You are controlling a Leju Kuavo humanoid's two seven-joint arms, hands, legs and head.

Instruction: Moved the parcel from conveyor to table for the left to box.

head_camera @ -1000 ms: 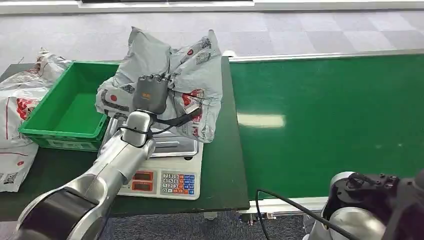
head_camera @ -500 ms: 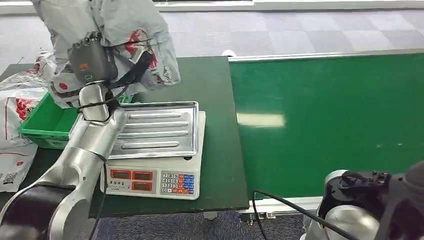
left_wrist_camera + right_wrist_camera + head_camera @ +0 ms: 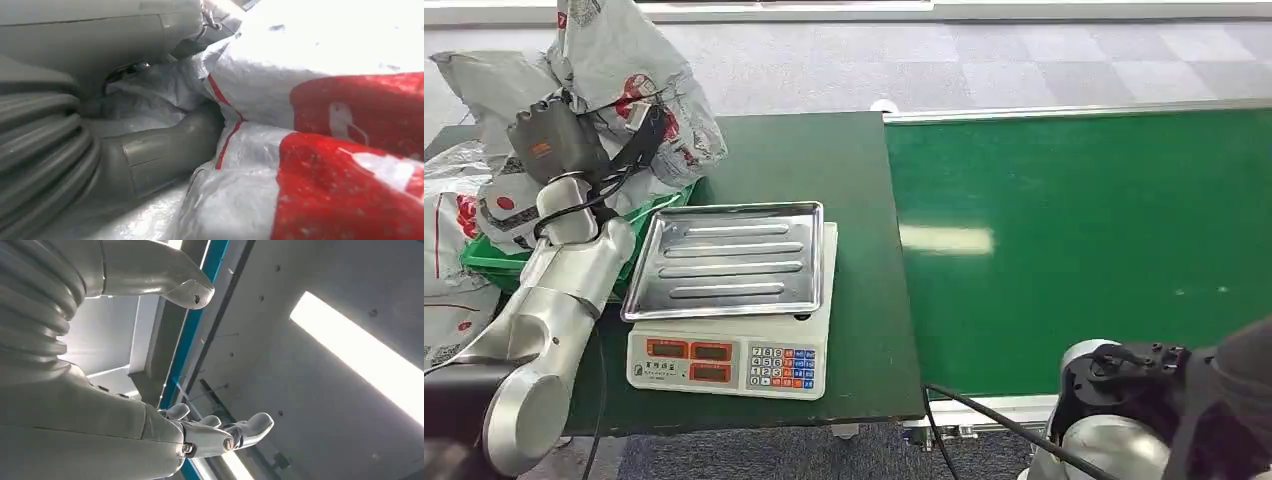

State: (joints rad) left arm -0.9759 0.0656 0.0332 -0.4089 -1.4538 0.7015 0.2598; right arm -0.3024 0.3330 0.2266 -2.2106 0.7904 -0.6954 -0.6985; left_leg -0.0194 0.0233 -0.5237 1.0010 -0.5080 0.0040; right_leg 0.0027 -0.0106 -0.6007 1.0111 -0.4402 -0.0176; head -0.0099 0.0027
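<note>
My left hand [image 3: 549, 148] grips a crumpled grey parcel [image 3: 619, 75] with red markings and holds it up at the far left of the table. The parcel hangs over the green box [image 3: 496, 262] and hides most of it. In the left wrist view my grey thumb [image 3: 155, 150] presses into the parcel's plastic [image 3: 325, 125]. The right wrist view has my right hand [image 3: 100, 410] turned up towards the ceiling, fingers apart, holding nothing. My right arm [image 3: 1144, 400] sits low at the bottom right, beside the conveyor.
A scale with a bare steel tray [image 3: 729, 255] and keypad stands mid-table. The green conveyor belt [image 3: 1074, 230] runs along the right, nothing on it. More grey parcels [image 3: 449, 225] lie at the far left beside the box. The dark table top [image 3: 824, 160] borders the belt.
My left hand lifted the parcel off the scale tray and carried it up and to the left, over the green box. The steel tray is now bare.
</note>
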